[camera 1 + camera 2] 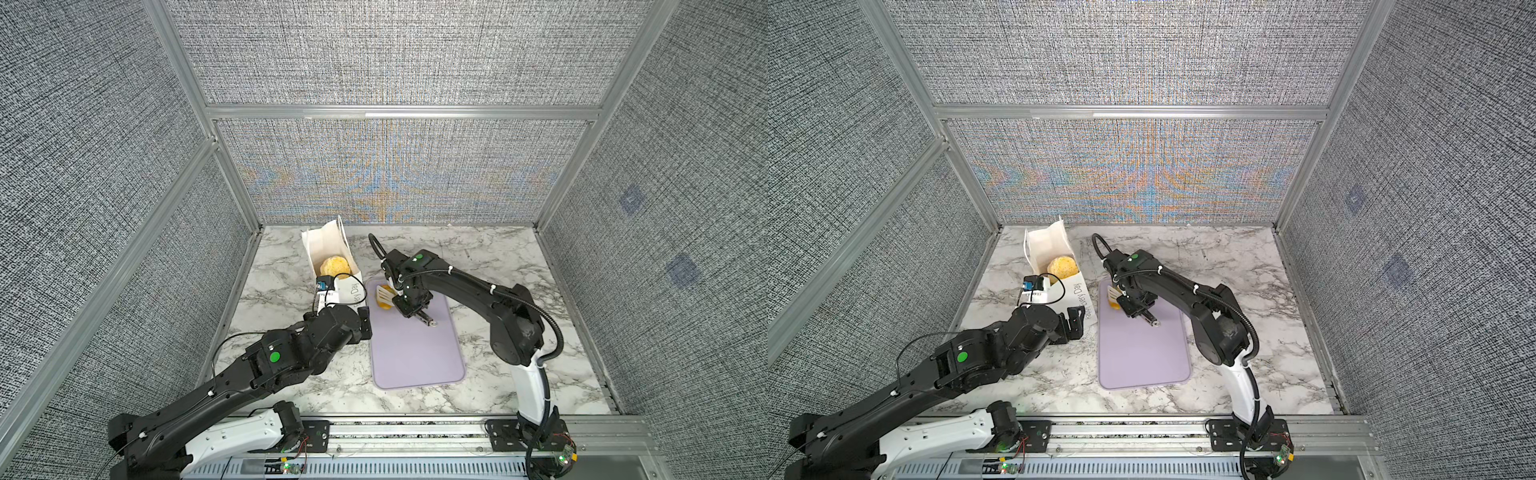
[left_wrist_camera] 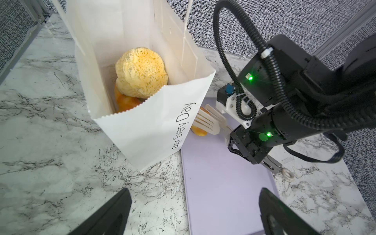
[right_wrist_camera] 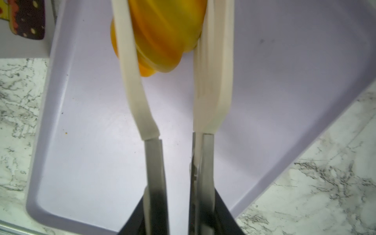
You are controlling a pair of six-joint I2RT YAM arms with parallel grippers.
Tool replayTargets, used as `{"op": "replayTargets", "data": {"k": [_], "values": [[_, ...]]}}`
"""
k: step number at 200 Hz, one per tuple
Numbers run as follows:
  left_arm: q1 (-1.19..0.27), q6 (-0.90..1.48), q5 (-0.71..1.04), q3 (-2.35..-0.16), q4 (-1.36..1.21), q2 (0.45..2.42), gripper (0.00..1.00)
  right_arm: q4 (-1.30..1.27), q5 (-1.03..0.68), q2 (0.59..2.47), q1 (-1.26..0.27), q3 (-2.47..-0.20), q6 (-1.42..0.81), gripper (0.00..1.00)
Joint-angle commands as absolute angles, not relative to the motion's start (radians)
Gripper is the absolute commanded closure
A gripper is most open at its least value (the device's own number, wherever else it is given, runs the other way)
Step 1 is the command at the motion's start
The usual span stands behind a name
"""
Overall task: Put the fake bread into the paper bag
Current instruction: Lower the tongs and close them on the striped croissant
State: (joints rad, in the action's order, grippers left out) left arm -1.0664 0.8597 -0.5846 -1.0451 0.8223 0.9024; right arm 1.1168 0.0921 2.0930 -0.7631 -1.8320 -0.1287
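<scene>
The white paper bag (image 1: 322, 243) (image 1: 1045, 241) (image 2: 146, 126) stands open at the back left. Inside it a pale round bun (image 1: 334, 266) (image 1: 1063, 266) (image 2: 141, 71) lies on top of an orange piece of fake bread (image 2: 127, 102). My right gripper (image 1: 409, 307) (image 1: 1133, 309) (image 3: 180, 213) is shut on cream tongs (image 2: 209, 120) (image 3: 132, 81). The tongs' blades press both sides of an orange striped pastry (image 1: 384, 306) (image 2: 199, 131) (image 3: 162, 36) at the lilac tray's far left corner, beside the bag. My left gripper (image 2: 195, 195) (image 1: 365, 322) is open and empty, high in front of the bag.
The lilac tray (image 1: 415, 353) (image 1: 1142, 353) (image 2: 223, 193) (image 3: 101, 162) lies on the marble table, its bare floor below the tongs. The right arm's cable loop (image 2: 230, 40) rises just right of the bag. Grey walls close in the back and sides.
</scene>
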Motion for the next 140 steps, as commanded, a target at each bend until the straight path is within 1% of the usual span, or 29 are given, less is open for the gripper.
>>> {"op": "replayTargets", "data": {"k": [1,52,90,140], "values": [[-1.068,0.822,-0.602,-1.055,0.819,0.908,0.01,1.117,0.097,2.062,-0.753,-1.82,-0.114,0.64],[-1.067,0.805,-0.595,-1.062,0.792,0.917,0.01,1.071,0.064,1.979,-0.727,-1.764,-0.124,0.64],[-1.067,0.774,-0.609,-1.059,0.774,0.887,0.01,1.072,0.068,1.939,-0.722,-1.772,-0.123,0.64],[-1.068,0.746,-0.613,-1.081,0.786,0.91,0.01,1.078,0.054,1.889,-0.715,-1.796,-0.126,0.64]]}}
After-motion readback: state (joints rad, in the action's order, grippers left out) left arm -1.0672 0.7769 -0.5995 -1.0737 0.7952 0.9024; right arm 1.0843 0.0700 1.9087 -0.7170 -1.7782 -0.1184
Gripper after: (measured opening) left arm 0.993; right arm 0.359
